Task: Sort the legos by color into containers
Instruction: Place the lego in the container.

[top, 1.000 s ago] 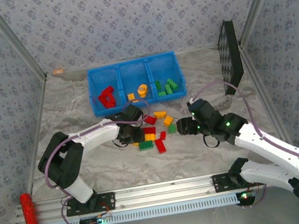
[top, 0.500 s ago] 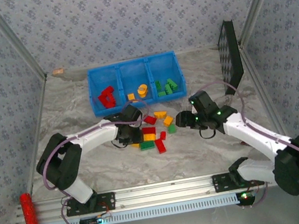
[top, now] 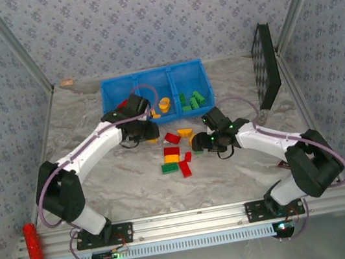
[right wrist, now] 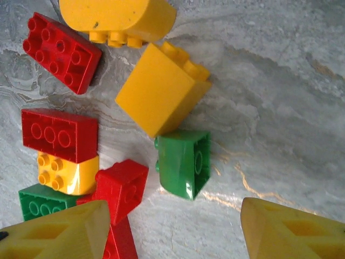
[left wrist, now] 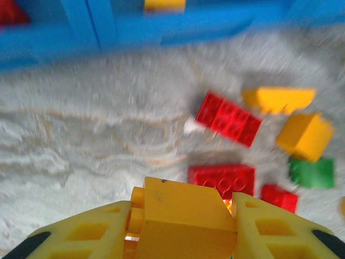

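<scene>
Left gripper [left wrist: 180,232] clamps a yellow lego [left wrist: 178,202], apparently near the containers [top: 170,71]; right gripper [right wrist: 173,216] gapes above a green lego [right wrist: 183,162].

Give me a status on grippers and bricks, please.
Left gripper shut on yellow plastic brick, near blue plastic bins. Right gripper open over green plastic brick. Nothing blocking.

On the table [top: 246,177], legos [top: 171,150] before the containers [top: 169,69], panel [top: 266,65] to their right
</scene>
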`<move>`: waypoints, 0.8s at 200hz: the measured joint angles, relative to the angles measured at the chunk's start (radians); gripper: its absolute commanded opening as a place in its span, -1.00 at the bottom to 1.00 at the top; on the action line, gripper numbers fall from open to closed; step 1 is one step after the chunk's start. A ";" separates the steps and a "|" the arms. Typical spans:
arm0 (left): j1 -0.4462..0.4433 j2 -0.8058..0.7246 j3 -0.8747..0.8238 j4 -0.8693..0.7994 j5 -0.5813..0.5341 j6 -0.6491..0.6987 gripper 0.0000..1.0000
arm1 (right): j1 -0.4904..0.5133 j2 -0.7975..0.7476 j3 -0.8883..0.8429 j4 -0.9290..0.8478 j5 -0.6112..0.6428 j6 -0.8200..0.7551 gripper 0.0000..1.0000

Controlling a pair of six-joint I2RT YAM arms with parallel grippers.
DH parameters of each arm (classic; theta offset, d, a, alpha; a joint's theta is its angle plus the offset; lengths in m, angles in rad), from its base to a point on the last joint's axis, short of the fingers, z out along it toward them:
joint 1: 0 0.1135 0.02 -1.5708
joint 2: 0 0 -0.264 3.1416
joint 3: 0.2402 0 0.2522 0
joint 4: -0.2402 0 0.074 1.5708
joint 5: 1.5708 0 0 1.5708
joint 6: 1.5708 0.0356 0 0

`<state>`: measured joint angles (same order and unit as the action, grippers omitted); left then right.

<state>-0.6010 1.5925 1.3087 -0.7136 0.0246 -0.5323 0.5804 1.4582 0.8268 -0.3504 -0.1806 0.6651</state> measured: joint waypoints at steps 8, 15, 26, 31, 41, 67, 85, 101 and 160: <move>0.007 0.015 0.048 -0.001 -0.004 0.009 -0.27 | 0.000 0.019 0.014 0.000 0.000 -0.003 0.32; 0.013 0.035 0.094 0.002 -0.009 0.014 -0.27 | 0.000 0.034 0.027 0.002 0.000 -0.004 0.31; 0.020 0.076 0.167 0.013 -0.014 0.022 -0.27 | 0.000 0.055 0.045 0.003 0.000 -0.015 0.30; 0.024 0.096 0.196 0.013 -0.015 0.026 -0.27 | 0.000 0.064 0.053 0.003 0.000 -0.023 0.31; 0.026 0.149 0.261 0.018 -0.019 0.032 -0.27 | 0.000 0.078 0.066 0.003 0.000 -0.034 0.30; 0.027 0.284 0.383 0.043 -0.026 0.050 -0.27 | 0.000 0.103 0.080 0.003 0.001 -0.054 0.30; 0.028 0.376 0.458 0.044 -0.034 0.064 -0.27 | 0.001 0.109 0.080 0.002 0.006 -0.060 0.30; 0.032 0.462 0.533 0.044 -0.042 0.074 -0.27 | 0.005 0.110 0.080 0.003 0.013 -0.064 0.29; 0.051 0.641 0.707 0.023 -0.045 0.080 -0.22 | 0.032 0.150 0.082 0.003 0.027 -0.072 0.15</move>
<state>-0.5499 2.2333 2.0159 -0.6910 -0.0204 -0.4519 0.6128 1.6081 0.9089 -0.3470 -0.1535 0.5930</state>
